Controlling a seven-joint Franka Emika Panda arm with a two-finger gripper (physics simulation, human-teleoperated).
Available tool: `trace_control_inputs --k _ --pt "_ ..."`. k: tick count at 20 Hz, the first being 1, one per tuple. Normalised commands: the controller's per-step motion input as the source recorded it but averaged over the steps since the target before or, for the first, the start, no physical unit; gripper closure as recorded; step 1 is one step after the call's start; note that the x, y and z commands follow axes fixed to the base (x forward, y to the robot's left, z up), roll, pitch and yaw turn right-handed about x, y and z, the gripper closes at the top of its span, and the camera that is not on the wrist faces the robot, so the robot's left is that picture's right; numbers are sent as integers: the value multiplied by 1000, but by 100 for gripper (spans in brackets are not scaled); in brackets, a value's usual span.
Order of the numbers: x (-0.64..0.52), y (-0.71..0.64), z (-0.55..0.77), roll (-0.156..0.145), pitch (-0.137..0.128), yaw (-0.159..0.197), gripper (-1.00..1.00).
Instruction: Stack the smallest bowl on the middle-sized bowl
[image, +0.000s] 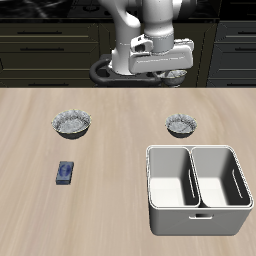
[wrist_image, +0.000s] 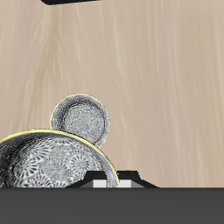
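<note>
Though empty, smallest bowl (image: 181, 124) unstacked

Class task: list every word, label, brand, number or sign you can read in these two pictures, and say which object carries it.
No readable text, number or sign in either view.
Small blue rectangular packet on the table: its face shows a pale mark, too small and blurred to read.
Speckled white-grey bowls with yellow rims: only a pattern, no lettering.
White two-compartment bin: plain, no label.

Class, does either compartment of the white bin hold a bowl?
No: both compartments of the white bin show empty in the exterior view.
</note>
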Motion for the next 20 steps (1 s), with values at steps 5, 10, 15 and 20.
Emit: trace_control_inputs --k 5,10,15,20 --pt "-23 277 69 -1 -20 -3 100" --pt "50 268 91 -25 -21 0 100" --pt "106 108 32 -11 -6 -6 100" --pt "89 13 -23 -13 -24 14 100"
